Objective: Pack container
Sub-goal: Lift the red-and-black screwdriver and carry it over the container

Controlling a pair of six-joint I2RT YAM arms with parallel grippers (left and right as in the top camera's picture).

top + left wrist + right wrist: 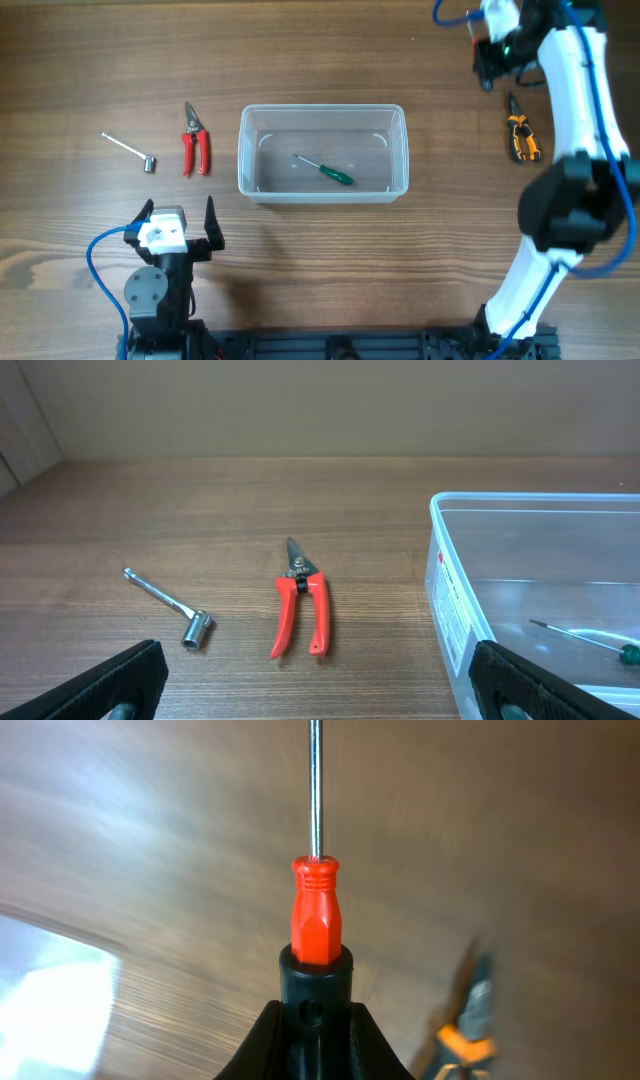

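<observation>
1 container [245,150] holds 1 green screwdriver [330,171] | left gripper [178,212] wide, empty | right gripper [316,988] clamps 1 red screwdriver [316,915]

Overhead and left wrist views were evenly lit and sharp, shadows soft. Right wrist view had motion blur over the table [150,840], overexposed patch at 8 o'clock, pliers [470,1020] smeared at 5 o'clock.

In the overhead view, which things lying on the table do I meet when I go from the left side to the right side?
socket wrench → red-handled shears → container → orange-handled pliers
</observation>
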